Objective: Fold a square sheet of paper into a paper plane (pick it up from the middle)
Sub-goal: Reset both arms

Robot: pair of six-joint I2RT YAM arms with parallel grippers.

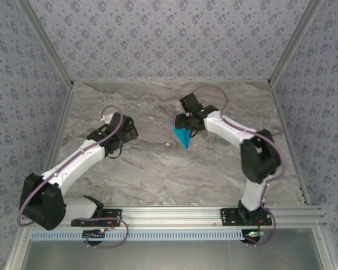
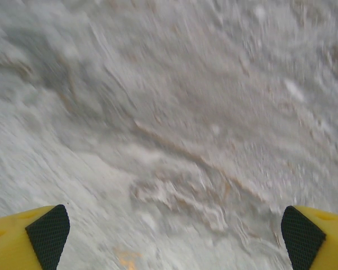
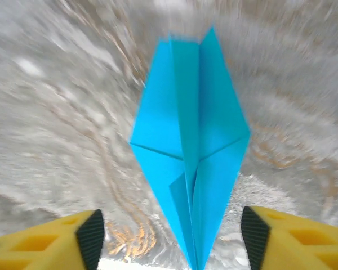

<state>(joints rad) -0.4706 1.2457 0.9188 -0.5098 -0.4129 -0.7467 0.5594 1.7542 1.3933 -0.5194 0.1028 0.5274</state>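
Note:
The square sheet of paper now has the form of a cyan-blue paper plane [image 1: 183, 136], a narrow pointed kite with a centre crease. It is in the air over the marble table right of centre. In the right wrist view the paper plane [image 3: 191, 152] sits between the two yellow fingers, its tail end toward the camera, and neither black pad [image 3: 91, 236] touches it. My right gripper [image 3: 173, 239] is open around it, and from above the right gripper [image 1: 187, 121] is at the plane's far end. My left gripper [image 1: 128, 133] [image 2: 174, 236] is wide open over bare table, well left of the plane.
The grey marble tabletop [image 1: 158, 163] is boxed in by patterned walls at the back and both sides. An aluminium rail [image 1: 174, 214] with both arm bases runs along the near edge.

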